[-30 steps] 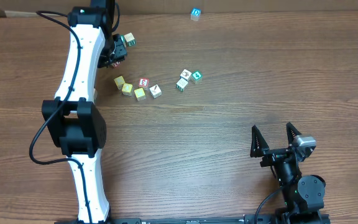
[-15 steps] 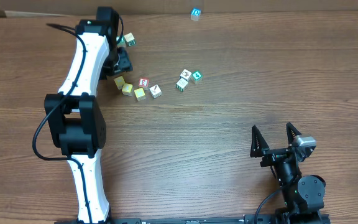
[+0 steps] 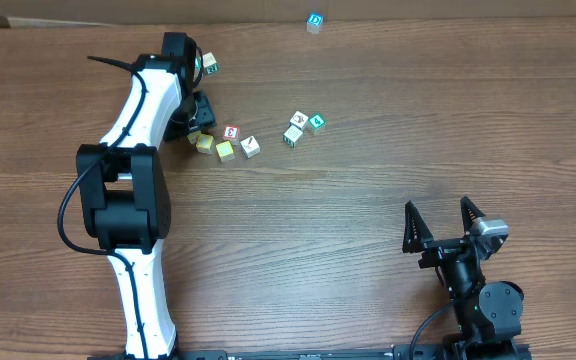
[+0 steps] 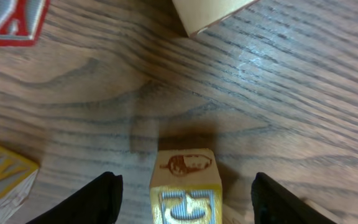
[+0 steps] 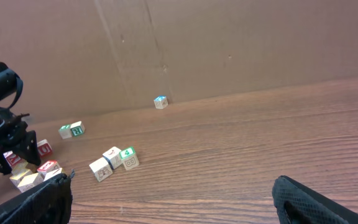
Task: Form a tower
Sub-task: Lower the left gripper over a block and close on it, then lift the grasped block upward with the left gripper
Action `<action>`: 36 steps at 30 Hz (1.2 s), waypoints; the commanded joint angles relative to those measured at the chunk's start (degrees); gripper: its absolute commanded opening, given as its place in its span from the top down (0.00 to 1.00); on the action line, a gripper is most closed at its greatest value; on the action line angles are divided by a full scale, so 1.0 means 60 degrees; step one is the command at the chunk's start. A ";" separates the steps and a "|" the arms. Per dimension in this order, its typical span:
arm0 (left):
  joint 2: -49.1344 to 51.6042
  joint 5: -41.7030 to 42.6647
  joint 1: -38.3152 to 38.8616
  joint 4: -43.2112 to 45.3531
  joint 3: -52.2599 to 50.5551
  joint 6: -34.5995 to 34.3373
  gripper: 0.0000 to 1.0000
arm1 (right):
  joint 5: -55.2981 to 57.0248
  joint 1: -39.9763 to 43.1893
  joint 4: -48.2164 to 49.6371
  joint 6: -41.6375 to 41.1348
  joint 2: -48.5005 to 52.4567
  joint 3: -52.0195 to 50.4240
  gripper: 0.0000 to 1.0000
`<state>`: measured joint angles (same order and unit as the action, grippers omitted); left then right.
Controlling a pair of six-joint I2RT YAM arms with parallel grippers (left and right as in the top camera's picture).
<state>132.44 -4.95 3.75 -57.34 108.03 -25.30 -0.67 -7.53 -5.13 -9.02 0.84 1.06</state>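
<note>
A tower is out of view; the small wooden cubes I see lie singly on the table. In the left wrist view, a yellow cube (image 4: pixel 185 185) with a brown acorn picture and a blue letter sits on the wood between my left gripper (image 4: pixel 185 190) fingers. The jaws stand open on either side with gaps, not touching it. In the overhead view my left gripper (image 3: pixel 197 118) is over the left end of the yellow cubes (image 3: pixel 204 143). A green "4" cube (image 5: pixel 128 153) lies further right. My right gripper (image 3: pixel 437 207) rests open and empty near the front right.
A red cube (image 3: pixel 231 132) and a white cube (image 3: pixel 250 146) lie beside the yellow ones. Three cubes cluster to the right (image 3: pixel 299 125). Green cubes (image 3: pixel 208 65) sit behind the left arm, and a blue cube (image 3: pixel 314 21) lies by the cardboard wall (image 5: pixel 229 43).
My left gripper has moved from beside the green cubes toward the front, down over the yellow cubes, and its jaws have spread. The right arm has not moved.
</note>
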 commanded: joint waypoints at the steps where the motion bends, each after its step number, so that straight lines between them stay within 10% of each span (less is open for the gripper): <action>1: 0.0109 0.0058 0.0004 0.0189 -0.0219 0.0000 0.40 | -0.0004 0.0025 0.0047 -0.0051 -0.0113 -0.0098 0.00; 5: 0.0109 0.0066 -0.0004 0.0350 -0.0222 -0.0004 0.55 | -0.0004 0.0025 0.0047 -0.0051 -0.0113 -0.0098 0.00; 36: 0.0109 0.0164 0.0011 0.0106 -0.0255 -0.0102 0.64 | -0.0004 0.0025 0.0047 -0.0051 -0.0113 -0.0098 0.00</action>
<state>132.44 -4.56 3.75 -56.55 106.96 -25.34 -0.69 -7.53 -5.17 -9.04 0.84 1.06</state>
